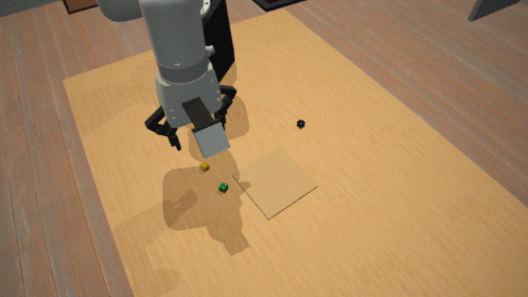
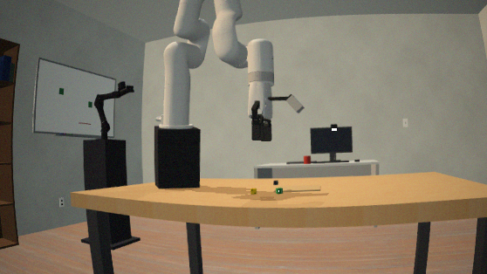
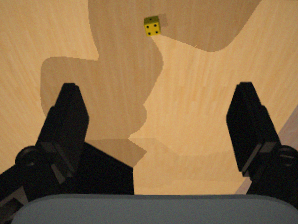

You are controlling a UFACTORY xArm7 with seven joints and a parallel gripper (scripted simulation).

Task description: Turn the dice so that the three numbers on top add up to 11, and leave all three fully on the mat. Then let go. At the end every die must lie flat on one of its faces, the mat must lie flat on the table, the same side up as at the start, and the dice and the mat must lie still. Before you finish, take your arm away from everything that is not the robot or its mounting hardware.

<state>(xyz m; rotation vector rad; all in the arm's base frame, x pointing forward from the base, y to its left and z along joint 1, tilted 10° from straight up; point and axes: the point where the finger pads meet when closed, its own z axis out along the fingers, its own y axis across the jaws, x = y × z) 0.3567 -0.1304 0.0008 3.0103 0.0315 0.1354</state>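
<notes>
Small yellow die (image 1: 204,166): on the bare wooden table top (image 1: 378,199), off the mat, nearest the gripper; likely the first pick. Top number is four.

Small green die (image 1: 223,187): just beside the yellow one, near the mat's left corner, also off it.

Small black die (image 1: 301,124): well apart from the other two, beyond the mat's far side, off it.

Thin square tan mat (image 1: 276,182): flat on the table, no die on it; all three must be carried onto it.

Black two-finger gripper (image 3: 156,123): fingers spread wide, nothing between them, pointing down, high above the table just short of the yellow die, apparently lined up for a descent.

White arm's black pedestal (image 2: 162,174): on the table's far end.
</notes>
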